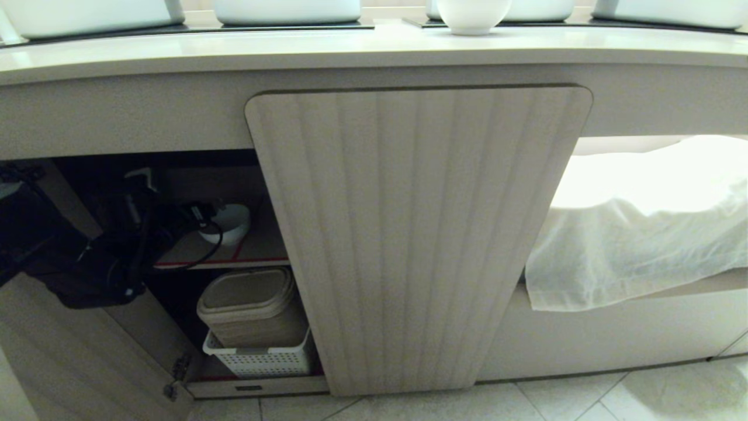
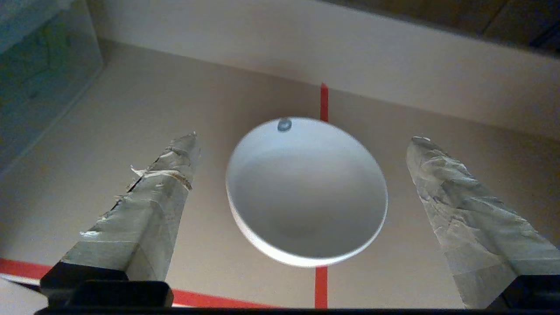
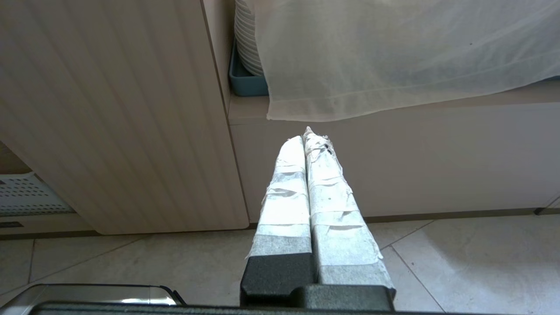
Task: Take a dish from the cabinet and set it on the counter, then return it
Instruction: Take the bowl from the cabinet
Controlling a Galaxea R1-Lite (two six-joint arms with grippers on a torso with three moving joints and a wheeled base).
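The counter (image 1: 374, 49) is seen well above the left gripper (image 2: 302, 140), with a white bowl (image 1: 472, 16) standing on it near its back edge. Below it, the cabinet (image 1: 418, 234) is open on the side where the left arm is reached in, and its ribbed middle door is seen just beside the arm. A white cloth (image 1: 637, 225) is draped over the shelf far from that gripper, and just ahead of the right gripper (image 3: 308, 138), which is pressed shut and held low over the tiled floor (image 3: 459, 262). A lidded beige bin (image 1: 248, 307) in a white basket (image 1: 260, 358) is stored beneath the left gripper. The dish (image 2: 306, 192) is set on the red-lined shelf (image 2: 131, 131), directly ahead of the left gripper and between its taped fingers (image 2: 153, 197), which are spread wide and touch nothing.
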